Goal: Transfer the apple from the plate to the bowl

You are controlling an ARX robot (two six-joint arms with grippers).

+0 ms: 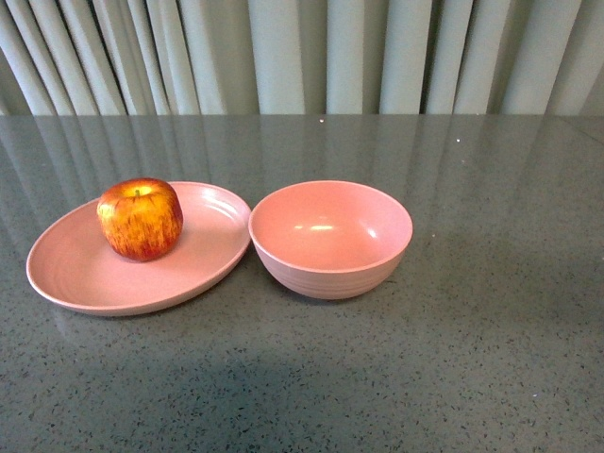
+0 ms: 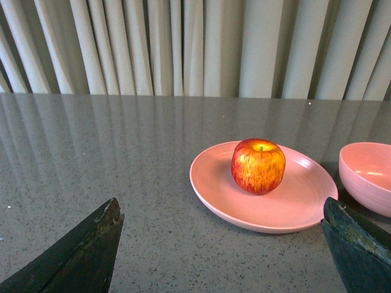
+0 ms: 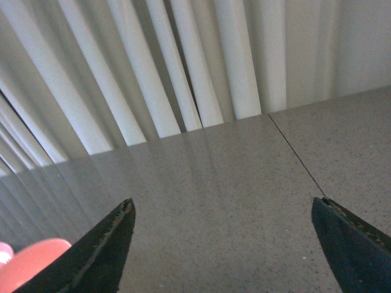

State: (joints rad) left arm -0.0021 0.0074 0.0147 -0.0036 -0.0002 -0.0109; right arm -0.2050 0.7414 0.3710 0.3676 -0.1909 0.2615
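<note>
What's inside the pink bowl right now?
Nothing visible: the bowl shows bare pink inside. The apple sits on the plate. The bowl's near inner wall is hidden by its rim.

Apple (image 1: 140,219) upright on plate (image 1: 77,276), beside bowl (image 1: 330,269)

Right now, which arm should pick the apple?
Left. The left gripper, open, faces the apple on the plate, nothing between. The right gripper, also open, faces table, only a pink sliver at its view's edge.
</note>
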